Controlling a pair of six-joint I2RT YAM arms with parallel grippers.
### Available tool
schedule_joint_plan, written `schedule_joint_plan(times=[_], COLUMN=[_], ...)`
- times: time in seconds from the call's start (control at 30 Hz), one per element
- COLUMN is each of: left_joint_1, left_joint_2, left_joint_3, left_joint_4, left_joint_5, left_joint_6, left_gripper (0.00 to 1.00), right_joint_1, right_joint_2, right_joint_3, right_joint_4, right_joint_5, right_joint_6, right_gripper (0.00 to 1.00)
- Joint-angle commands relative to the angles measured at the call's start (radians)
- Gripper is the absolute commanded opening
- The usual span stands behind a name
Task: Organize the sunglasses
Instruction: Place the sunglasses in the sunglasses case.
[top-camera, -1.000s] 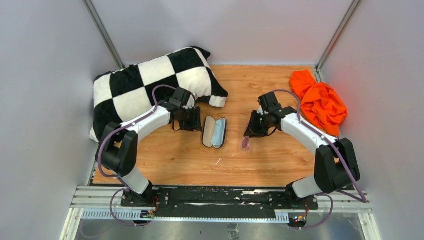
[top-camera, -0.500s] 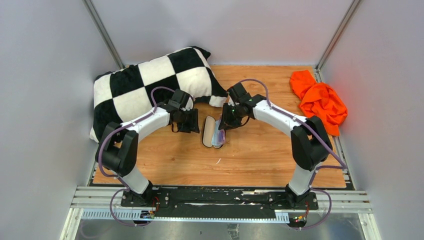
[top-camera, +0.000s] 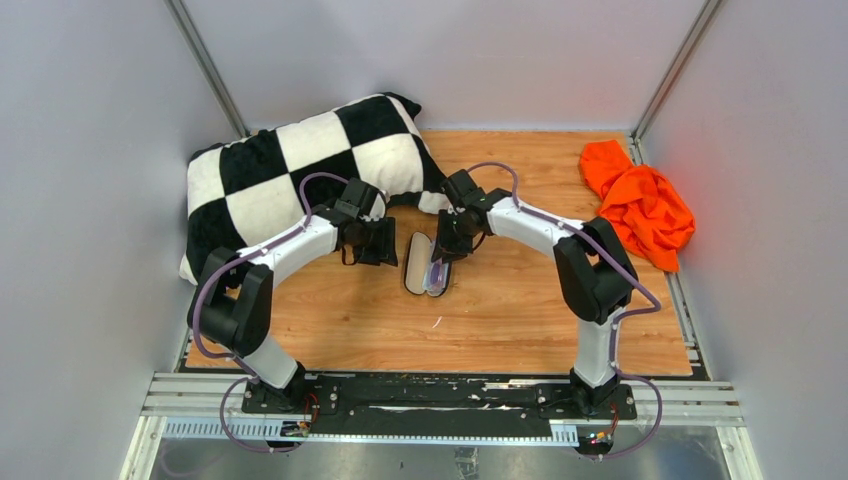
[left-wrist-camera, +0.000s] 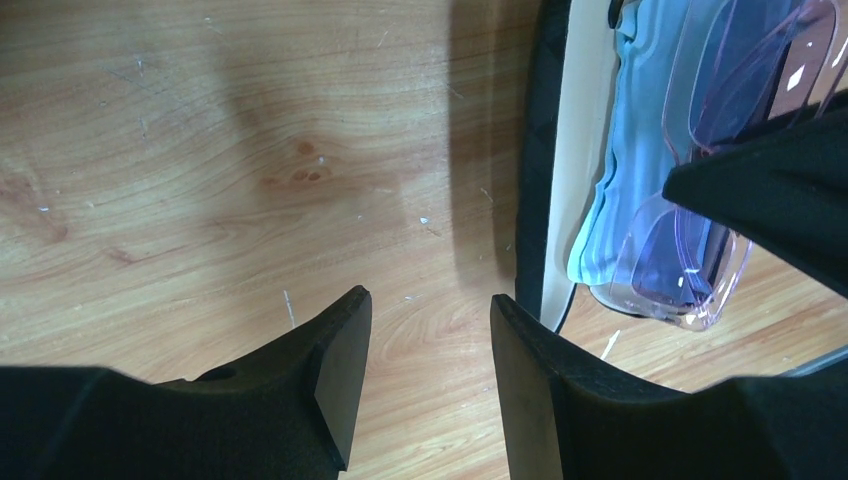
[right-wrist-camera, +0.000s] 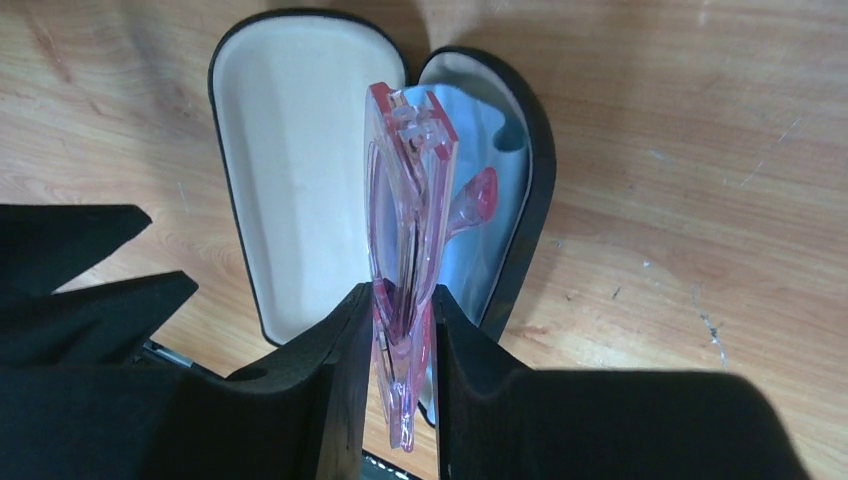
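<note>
The black case (top-camera: 418, 266) lies open at the table's middle, beige lining (right-wrist-camera: 290, 160) in its left half and a light blue cloth (right-wrist-camera: 495, 215) in its right half. My right gripper (right-wrist-camera: 402, 310) is shut on the folded pink sunglasses (right-wrist-camera: 405, 190) and holds them lengthwise over the right half, above the cloth. In the left wrist view the sunglasses (left-wrist-camera: 720, 150) lie over the cloth (left-wrist-camera: 630, 170). My left gripper (left-wrist-camera: 428, 340) is open and empty above bare wood, just left of the case's edge (left-wrist-camera: 530, 200).
A black-and-white checked pillow (top-camera: 300, 170) lies at the back left, close behind the left arm. An orange cloth (top-camera: 640, 205) is bunched at the back right. A small light scrap (top-camera: 437, 322) lies on the wood in front of the case.
My right gripper carried the sunglasses leftward from the wood right of the case to over the case's right half. The left arm has stayed put.
</note>
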Motion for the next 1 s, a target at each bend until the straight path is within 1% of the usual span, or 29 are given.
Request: schedule_joint_plan(times=[0.0, 0.27, 0.47, 0.53, 0.77, 0.83, 0.97], left_joint_1=[0.007, 0.007, 0.007, 0.007, 0.007, 0.007, 0.007], left_joint_2=[-0.014, -0.029, -0.024, -0.03, -0.016, -0.004, 0.01], left_joint_3=[-0.022, -0.027, -0.024, -0.023, -0.025, -0.02, -0.006], left_joint_4=[0.002, 0.003, -0.002, -0.001, 0.012, 0.012, -0.003], left_joint_5=[0.016, 0.006, 0.014, 0.013, 0.011, 0.034, 0.035], left_joint_6=[0.012, 0.014, 0.015, 0.013, -0.01, -0.013, -0.013], left_gripper=[0.53, 0.53, 0.53, 0.53, 0.53, 0.53, 0.53], right_joint_1=[0.015, 0.015, 0.015, 0.014, 0.016, 0.016, 0.014], right_joint_2=[0.036, 0.062, 0.046, 0.033, -0.033, -0.054, -0.097], right_joint_3=[0.034, 0.04, 0.029, 0.021, -0.007, -0.012, -0.039], right_joint_4=[-0.017, -0.036, -0.046, -0.046, -0.046, -0.047, -0.04], right_joint_5=[0.046, 0.065, 0.059, 0.058, 0.05, 0.054, 0.077], right_joint_6=[0.01, -0.005, -0.006, -0.011, -0.008, -0.008, 0.003], right_gripper=[0.29, 0.33, 0.43, 0.45, 0.47, 0.47, 0.47])
